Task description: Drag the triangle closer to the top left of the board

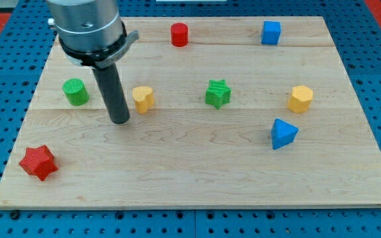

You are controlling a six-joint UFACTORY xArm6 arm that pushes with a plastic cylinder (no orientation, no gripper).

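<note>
The blue triangle point(283, 133) is a small solid wedge-shaped block, 1 piece, lying flat on the wooden board point(190, 178) in the view's right half, a little below mid-height. Its lighter top face shows 3 corners, with 1 pointing toward the view's right, and a darker blue side face shows beneath along the lower edge. It sits alone on bare wood, touching nothing, well apart from the board's top left corner.
</note>
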